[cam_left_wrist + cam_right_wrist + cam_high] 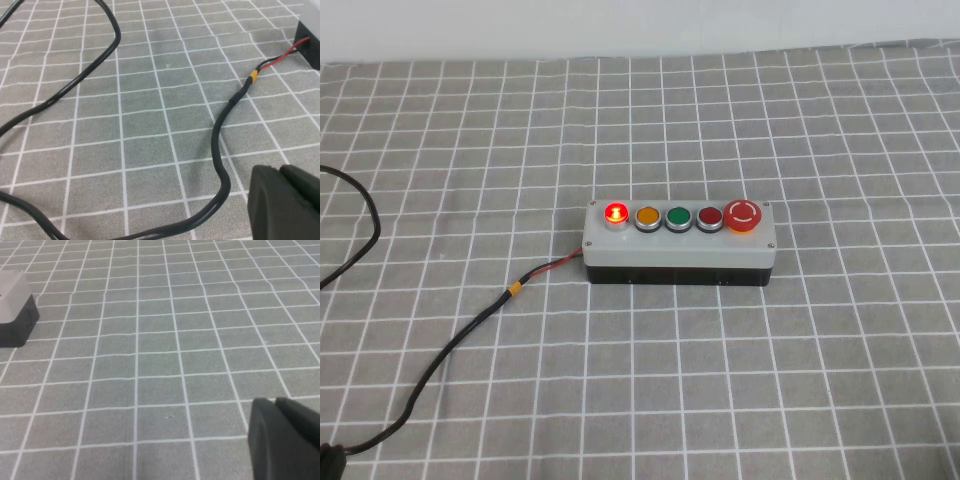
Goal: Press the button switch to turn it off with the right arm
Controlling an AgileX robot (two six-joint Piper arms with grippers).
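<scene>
The button switch [617,213] is lit bright red, at the left end of a row of five buttons on the grey box [680,245] in the middle of the table. Only the tip of my left gripper shows in the high view. My right gripper [275,401] is shut and empty, low over the checked cloth, well away from the box, of which only a corner [15,305] shows in the right wrist view. My left gripper [281,169] is shut and empty, beside the box's black cable [220,150].
Beside the lit button stand an orange [648,216], a green [678,216] and a dark red button [709,216], then a large red mushroom stop button [742,215]. The black cable [470,325] runs from the box's left end toward the front left. Grey checked cloth covers the table.
</scene>
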